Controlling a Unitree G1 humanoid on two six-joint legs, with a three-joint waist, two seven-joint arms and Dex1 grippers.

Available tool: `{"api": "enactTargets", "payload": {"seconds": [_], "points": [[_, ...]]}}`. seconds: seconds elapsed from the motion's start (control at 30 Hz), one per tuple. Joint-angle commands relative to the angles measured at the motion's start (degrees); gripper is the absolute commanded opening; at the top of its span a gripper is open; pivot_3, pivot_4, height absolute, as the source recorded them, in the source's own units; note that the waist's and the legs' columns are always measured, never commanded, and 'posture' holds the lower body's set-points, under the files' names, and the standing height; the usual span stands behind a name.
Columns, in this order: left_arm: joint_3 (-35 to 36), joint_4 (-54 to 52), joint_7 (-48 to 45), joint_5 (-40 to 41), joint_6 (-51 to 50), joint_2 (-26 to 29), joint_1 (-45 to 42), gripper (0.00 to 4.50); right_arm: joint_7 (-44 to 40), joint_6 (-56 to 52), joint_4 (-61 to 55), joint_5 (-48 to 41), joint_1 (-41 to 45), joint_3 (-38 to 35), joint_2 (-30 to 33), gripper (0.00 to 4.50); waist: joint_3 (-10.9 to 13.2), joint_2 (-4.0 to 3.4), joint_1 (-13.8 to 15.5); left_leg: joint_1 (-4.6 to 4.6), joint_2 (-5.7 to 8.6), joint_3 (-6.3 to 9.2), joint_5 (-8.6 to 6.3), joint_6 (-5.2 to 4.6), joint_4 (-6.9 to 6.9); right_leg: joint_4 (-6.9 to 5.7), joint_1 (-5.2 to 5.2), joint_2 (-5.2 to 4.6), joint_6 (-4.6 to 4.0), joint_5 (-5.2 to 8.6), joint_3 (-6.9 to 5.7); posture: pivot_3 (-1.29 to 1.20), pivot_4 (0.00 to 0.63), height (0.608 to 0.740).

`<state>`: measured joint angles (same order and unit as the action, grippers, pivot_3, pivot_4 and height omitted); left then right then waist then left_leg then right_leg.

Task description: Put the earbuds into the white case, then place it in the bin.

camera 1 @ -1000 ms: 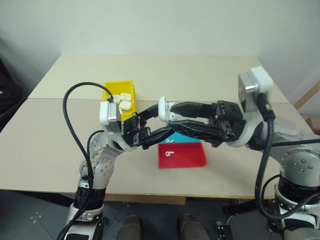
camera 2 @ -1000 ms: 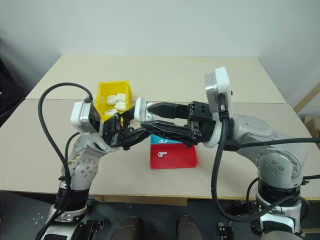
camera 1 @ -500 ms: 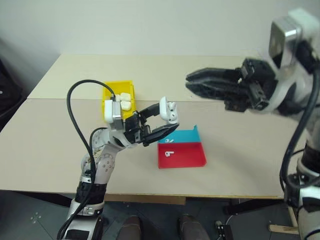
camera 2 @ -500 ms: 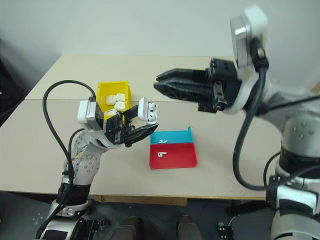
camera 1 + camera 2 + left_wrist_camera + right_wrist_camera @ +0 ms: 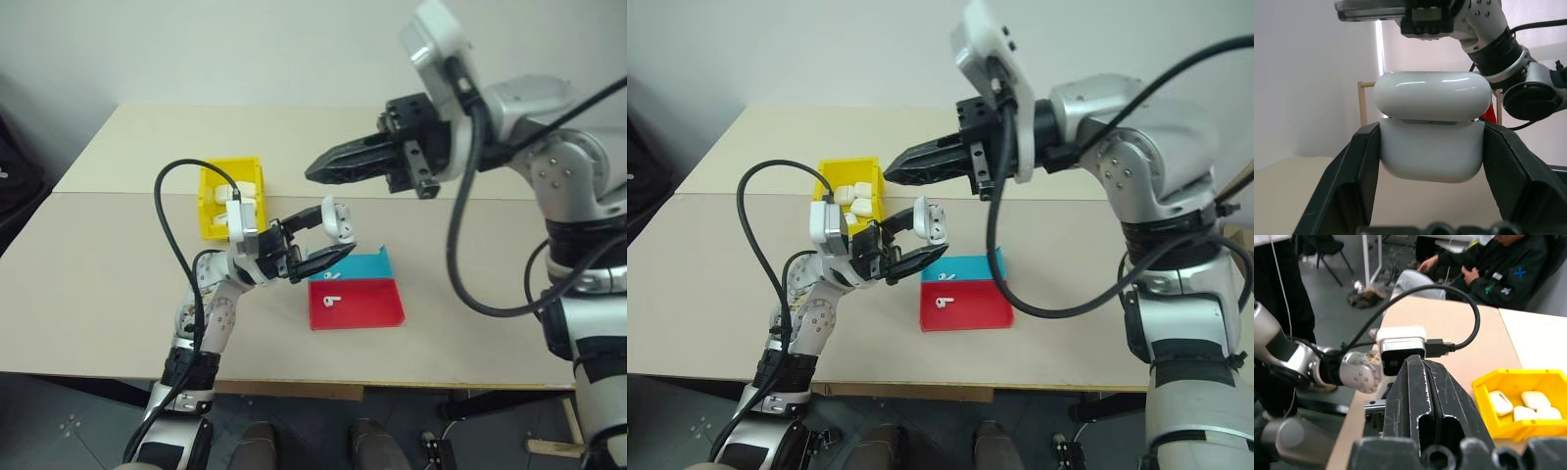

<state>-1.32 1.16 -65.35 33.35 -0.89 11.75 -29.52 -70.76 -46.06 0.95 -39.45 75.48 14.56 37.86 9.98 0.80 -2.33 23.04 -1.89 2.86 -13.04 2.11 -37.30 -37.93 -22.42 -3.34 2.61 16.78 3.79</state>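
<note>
Fingers of left gripper pinch white case, lid ajar, above counter; right gripper fingers pressed together, raised above it.

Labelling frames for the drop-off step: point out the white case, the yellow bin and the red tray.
white case point(image 5: 1431, 147), left wrist view, front of its body.
yellow bin point(image 5: 209, 211), left eye view, left wall.
red tray point(image 5: 367, 309), left eye view, bare floor.
</note>
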Motion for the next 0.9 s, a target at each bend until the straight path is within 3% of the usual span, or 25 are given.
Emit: {"api": "enactTargets", "payload": {"seconds": [0.03,0.47,0.9], "points": [[0.2,-0.1,-0.1,-0.4,1.8,-0.1,-1.2,2.78,-2.3,3.0,0.9,5.1,2.8,2.3,-1.2,0.04,0.0,0.0,0.0,0.0,0.0,0.0,0.0,0.0,0.0,0.01,0.0,0.0,0.0,0.0,0.0,0.0,0.15,0.74],[1.0,-2.4,0.3,1.3,2.0,-0.2,-0.1,2.78,-7.3,6.5,-2.2,13.2,-1.2,4.2,-0.8,0.04,0.0,0.0,0.2,0.04,0.01,0.04,0.0,0.0,-0.04,-0.04,-0.02,-0.03,-0.01,0.0,-0.04,0.0,0.15,0.74],[1.7,-1.8,-0.2,1.9,2.4,-0.5,-0.4,2.78,-8.2,7.9,-2.5,14.5,-4.0,1.3,1.6,0.04,0.0,0.0,0.2,0.04,0.01,0.04,0.0,0.0,-0.05,-0.04,-0.01,-0.03,-0.01,0.0,-0.04,0.0,0.15,0.74]]}}
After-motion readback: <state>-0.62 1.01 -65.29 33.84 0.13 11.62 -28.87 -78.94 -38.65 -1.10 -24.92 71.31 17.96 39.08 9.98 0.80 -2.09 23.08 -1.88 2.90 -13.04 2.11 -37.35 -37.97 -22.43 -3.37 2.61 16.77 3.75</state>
